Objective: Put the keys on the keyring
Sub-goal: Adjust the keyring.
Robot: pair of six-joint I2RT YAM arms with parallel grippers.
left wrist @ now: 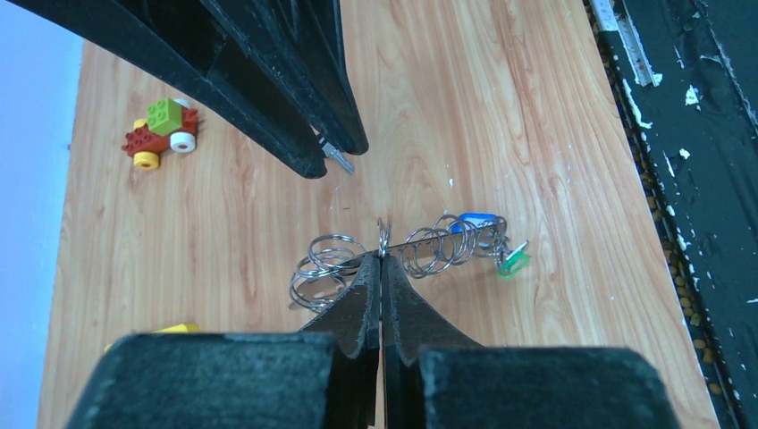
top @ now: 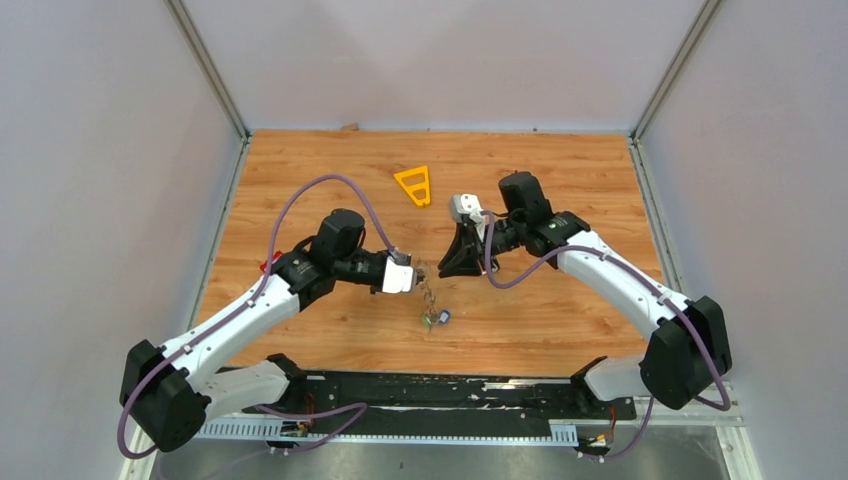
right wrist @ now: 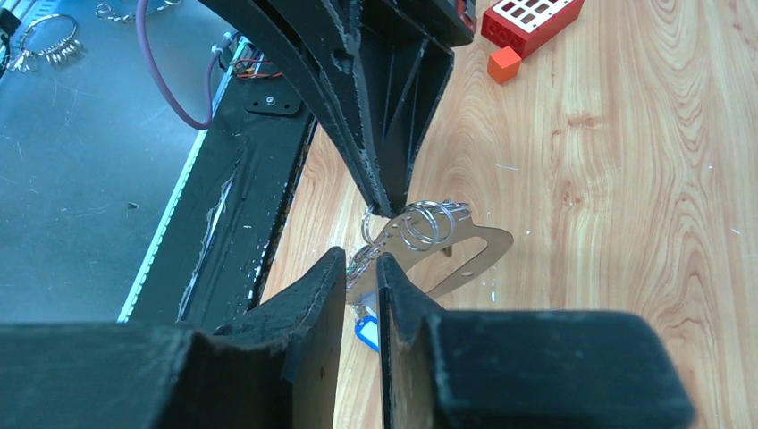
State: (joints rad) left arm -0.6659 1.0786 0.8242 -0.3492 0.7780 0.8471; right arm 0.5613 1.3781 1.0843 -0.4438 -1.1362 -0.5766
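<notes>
The keyring (right wrist: 474, 250), a flat silver loop, hangs just above the table with several wire rings (left wrist: 438, 246) threaded on it. My left gripper (left wrist: 383, 256) is shut on its edge, and in the right wrist view its fingers (right wrist: 384, 161) come down onto the loop. Keys with a blue tag (left wrist: 474, 219) and a green tag (left wrist: 514, 262) dangle from the loop's lower end (top: 437, 318). My right gripper (right wrist: 362, 265) faces the loop from the other side, its fingers narrowly apart and pinching a small metal key (left wrist: 339, 159) at their tips.
A yellow triangle frame (top: 414, 185) lies at the back. The toy block figure (left wrist: 163, 132) sits behind the left arm; a red block (right wrist: 532, 20) and an orange cube (right wrist: 505, 64) show there too. A black rail (top: 430, 390) runs along the near edge.
</notes>
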